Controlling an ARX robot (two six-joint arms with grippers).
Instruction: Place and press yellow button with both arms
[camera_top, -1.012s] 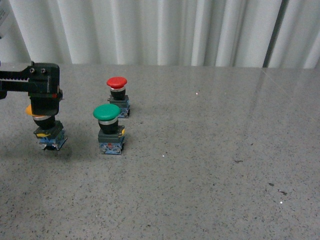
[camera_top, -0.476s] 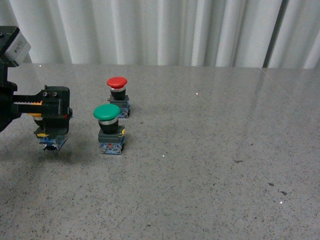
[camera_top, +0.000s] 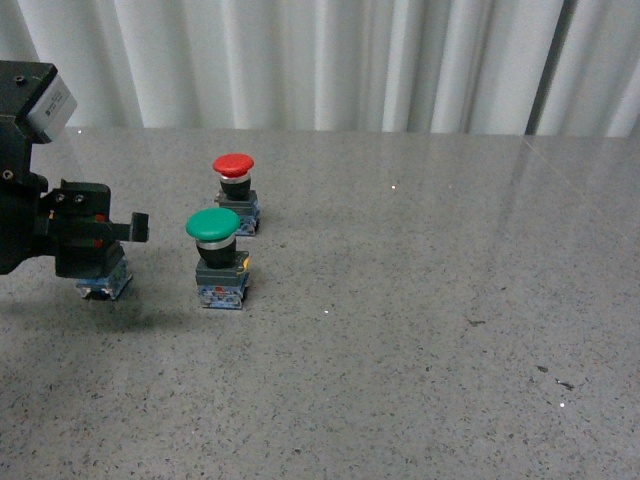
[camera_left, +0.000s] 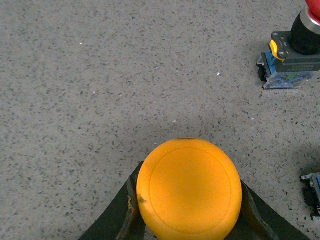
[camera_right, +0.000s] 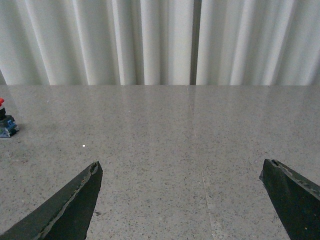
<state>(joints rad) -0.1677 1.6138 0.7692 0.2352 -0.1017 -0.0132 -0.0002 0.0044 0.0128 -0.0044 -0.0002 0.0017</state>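
Observation:
The yellow button's round yellow cap (camera_left: 189, 190) fills the lower middle of the left wrist view, clamped between two black fingers (camera_left: 116, 217). In the front view only its blue-grey base (camera_top: 106, 284) shows, low over the table at the far left, under my left gripper (camera_top: 88, 262), which is shut on it. I cannot tell whether the base touches the table. My right gripper (camera_right: 182, 200) is open and empty over bare table; it is out of the front view.
A green-capped button (camera_top: 214, 226) stands just right of the held one; its base edge shows in the left wrist view (camera_left: 313, 194). A red-capped button (camera_top: 234, 166) stands behind it, also in the left wrist view (camera_left: 294, 52) and the right wrist view (camera_right: 5, 125). White curtains (camera_top: 330, 60) back the grey speckled table (camera_top: 430, 330).
My left arm has come further into the front view and lowered over the yellow button, so its cap is now hidden there. The button's base has hardly moved.

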